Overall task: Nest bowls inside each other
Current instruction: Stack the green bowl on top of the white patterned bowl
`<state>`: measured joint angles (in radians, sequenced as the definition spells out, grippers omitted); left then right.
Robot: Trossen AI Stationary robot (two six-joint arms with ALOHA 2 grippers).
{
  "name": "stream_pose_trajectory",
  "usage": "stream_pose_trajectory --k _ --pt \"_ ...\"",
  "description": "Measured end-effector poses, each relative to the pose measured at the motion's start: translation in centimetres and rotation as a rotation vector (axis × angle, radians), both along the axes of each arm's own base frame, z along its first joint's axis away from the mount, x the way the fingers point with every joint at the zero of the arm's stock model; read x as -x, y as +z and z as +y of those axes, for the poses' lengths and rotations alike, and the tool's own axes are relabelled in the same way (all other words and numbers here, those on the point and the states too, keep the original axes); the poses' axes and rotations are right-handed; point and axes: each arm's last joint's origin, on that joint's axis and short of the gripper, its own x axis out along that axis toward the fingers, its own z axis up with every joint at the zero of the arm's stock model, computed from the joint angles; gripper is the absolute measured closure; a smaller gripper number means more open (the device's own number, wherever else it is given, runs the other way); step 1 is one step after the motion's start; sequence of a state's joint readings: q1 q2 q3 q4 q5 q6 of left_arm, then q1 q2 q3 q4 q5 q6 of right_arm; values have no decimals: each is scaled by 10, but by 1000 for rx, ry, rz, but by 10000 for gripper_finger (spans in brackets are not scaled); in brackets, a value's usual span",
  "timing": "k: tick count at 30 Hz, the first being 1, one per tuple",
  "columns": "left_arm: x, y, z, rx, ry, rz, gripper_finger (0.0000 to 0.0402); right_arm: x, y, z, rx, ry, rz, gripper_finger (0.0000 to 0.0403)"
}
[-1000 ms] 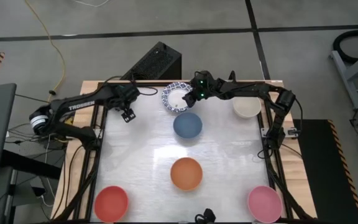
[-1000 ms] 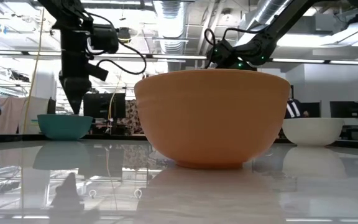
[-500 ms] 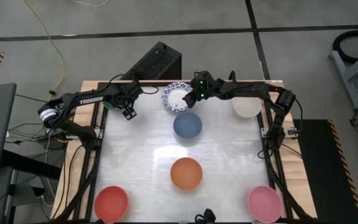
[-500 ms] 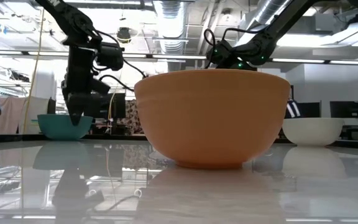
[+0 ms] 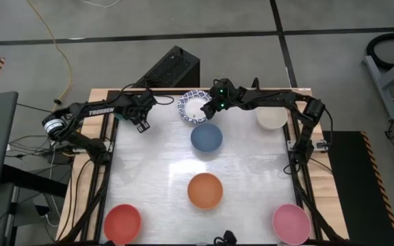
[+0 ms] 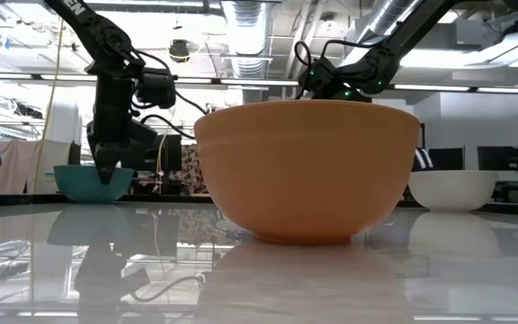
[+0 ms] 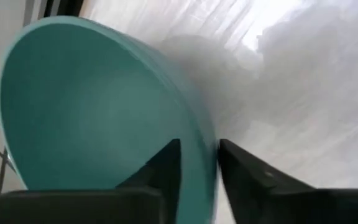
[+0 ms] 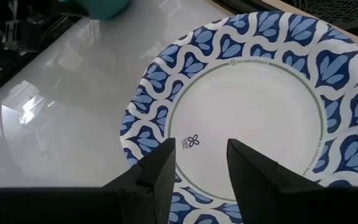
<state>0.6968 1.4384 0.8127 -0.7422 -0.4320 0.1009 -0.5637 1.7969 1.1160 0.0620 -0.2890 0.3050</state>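
Note:
A teal bowl (image 5: 119, 115) stands on its base at the table's far left, mostly hidden under my left arm; the low view shows it too (image 6: 79, 184). My left gripper (image 7: 199, 144) is closing on its rim (image 5: 142, 124). My right gripper (image 8: 201, 144) hangs open above a white plate with a blue-patterned rim (image 5: 195, 108) at the far middle, its fingers clear of it. Blue (image 5: 206, 138), orange (image 5: 205, 190), cream (image 5: 271, 117), red (image 5: 122, 223) and pink (image 5: 291, 223) bowls stand apart on the table. My left gripper straddles the teal bowl's rim (image 7: 197, 121) on the side toward the table's middle. One finger (image 7: 163, 165) is inside the bowl and the other (image 7: 247, 174) outside. The fingers come slanting down from above. The bowl sits on the table.
The big orange bowl (image 6: 306, 166) fills the middle of the low view and hides the patterned plate there. Bare white tabletop (image 5: 156, 171) lies between the bowls. A black box (image 5: 169, 68) stands off the table's far edge.
My left gripper has sunk toward the teal bowl, tipping a little, and its fingers have drawn closer together around the rim. The bowl has kept its place.

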Motion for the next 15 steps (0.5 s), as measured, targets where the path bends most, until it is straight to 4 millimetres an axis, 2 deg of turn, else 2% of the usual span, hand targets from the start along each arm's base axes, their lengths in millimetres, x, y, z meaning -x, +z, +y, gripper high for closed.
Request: stream_pose_trajectory --k 3,5,15 --pt "0 0 0 0 -4 2 372 -2 0 3 1 8 -2 239" --pt "0 0 0 2 -13 8 393 -3 0 5 1 14 -2 239" --pt "-3 0 -4 9 -86 38 401 -8 3 11 7 34 -12 239"
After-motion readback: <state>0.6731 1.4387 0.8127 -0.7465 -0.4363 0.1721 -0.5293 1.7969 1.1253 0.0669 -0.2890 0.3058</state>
